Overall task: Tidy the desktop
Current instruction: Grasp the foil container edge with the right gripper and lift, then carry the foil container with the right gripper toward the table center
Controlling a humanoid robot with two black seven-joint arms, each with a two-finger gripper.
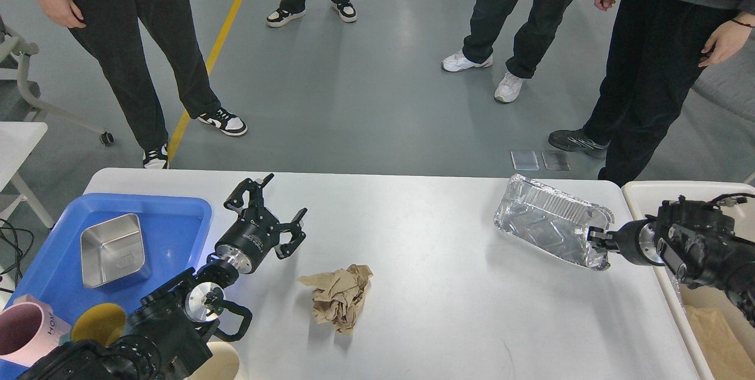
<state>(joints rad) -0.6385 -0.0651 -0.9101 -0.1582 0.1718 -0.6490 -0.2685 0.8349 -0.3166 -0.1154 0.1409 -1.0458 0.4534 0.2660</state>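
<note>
The white desktop (424, 309) fills the lower half of the head view. A crumpled brown paper ball (339, 297) lies on it near the middle. My left gripper (271, 209) is open and empty, hovering between the blue tray and the paper. My right gripper (597, 237) is shut on the near right rim of a silver foil tray (545, 220) and holds it tilted, lifted off the desktop at the right.
A blue tray (177, 226) at the left holds a steel box (112, 249), a pink cup (26, 333) and a yellow cup (100, 324). A white bin (655, 194) stands past the right edge. Several people stand behind the table.
</note>
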